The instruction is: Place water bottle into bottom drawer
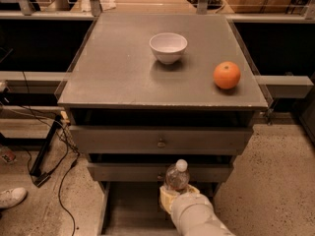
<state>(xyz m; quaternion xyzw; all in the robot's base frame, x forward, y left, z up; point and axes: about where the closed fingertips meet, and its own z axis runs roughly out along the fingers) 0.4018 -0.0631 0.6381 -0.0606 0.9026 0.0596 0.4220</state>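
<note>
The water bottle [176, 177], clear with a white cap, stands upright in my gripper [173, 196] at the bottom centre of the camera view. The gripper is shut on the bottle's lower body and holds it in front of the middle drawer [158, 171], above the pulled-out bottom drawer [129, 211]. The bottom drawer is a grey tray with side rails; my white arm [199, 220] covers part of it and the bottle's base is hidden.
A white bowl [168, 46] and an orange [227, 75] sit on the cabinet top [118, 73]. The top drawer [161, 140] has a knob. Cables [54, 151] and a shoe [11, 197] lie on the floor at left.
</note>
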